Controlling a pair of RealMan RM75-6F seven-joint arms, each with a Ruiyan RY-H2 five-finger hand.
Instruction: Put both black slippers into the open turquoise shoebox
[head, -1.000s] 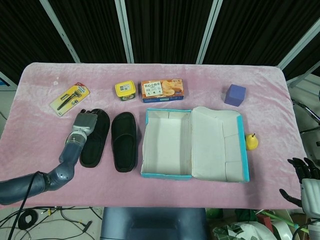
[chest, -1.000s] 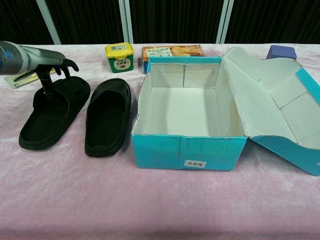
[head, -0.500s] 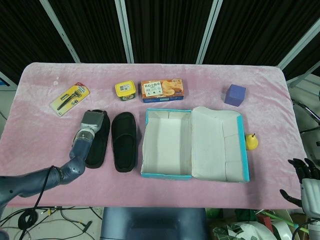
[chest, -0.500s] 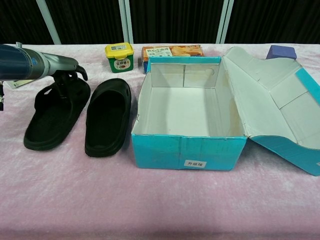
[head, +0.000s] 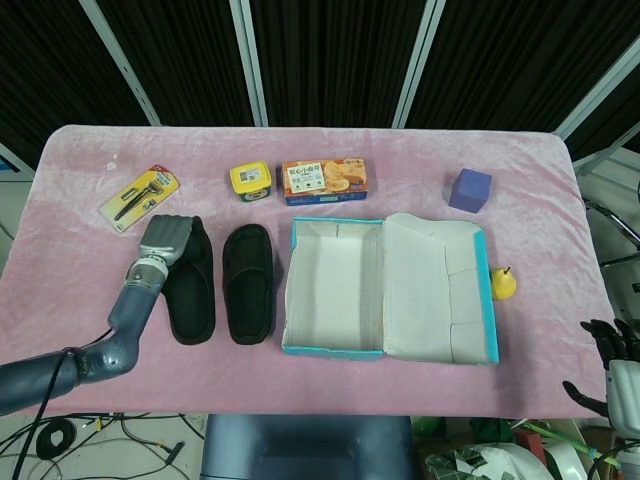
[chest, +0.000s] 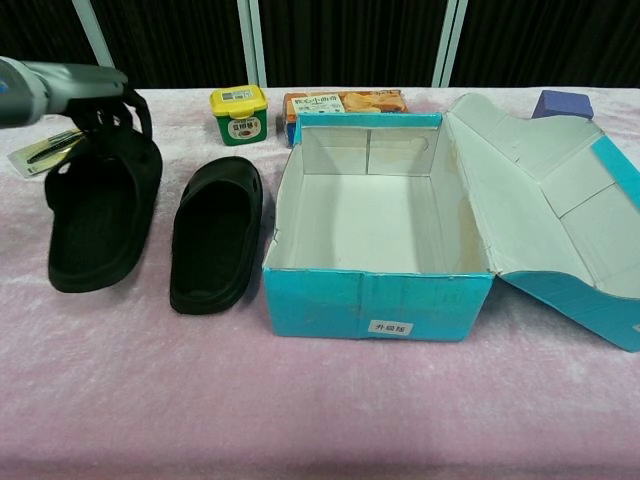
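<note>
Two black slippers lie left of the open turquoise shoebox (head: 330, 350) (chest: 375, 300), whose inside is bare and whose lid (head: 440, 290) lies flat to the right. My left hand (head: 163, 238) (chest: 95, 90) grips the outer slipper (head: 188, 295) (chest: 100, 215) at its toe strap, and that end is raised off the cloth while the heel stays low. The other slipper (head: 248, 282) (chest: 217, 235) lies flat beside the box. My right hand (head: 615, 350) hangs off the table's lower right corner, fingers apart and holding nothing.
Along the back of the pink cloth sit a razor pack (head: 140, 197), a yellow tub (head: 250, 179) (chest: 237, 114), a biscuit box (head: 324, 181) (chest: 345, 102) and a purple cube (head: 470, 189). A small yellow toy (head: 503, 284) rests right of the lid.
My left hand has closed on the outer slipper's toe end and lifted it, swinging the slipper a little to the left. The other slipper, the box and my right hand have stayed put.
</note>
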